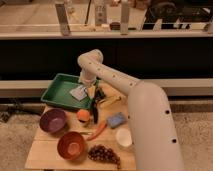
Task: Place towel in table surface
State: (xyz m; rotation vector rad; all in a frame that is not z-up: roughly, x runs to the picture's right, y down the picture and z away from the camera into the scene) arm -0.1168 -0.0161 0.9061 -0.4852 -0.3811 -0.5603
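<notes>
White arm [150,120] far forward and down, gripper [86,86] low at its tip, jaws wide apart.
</notes>
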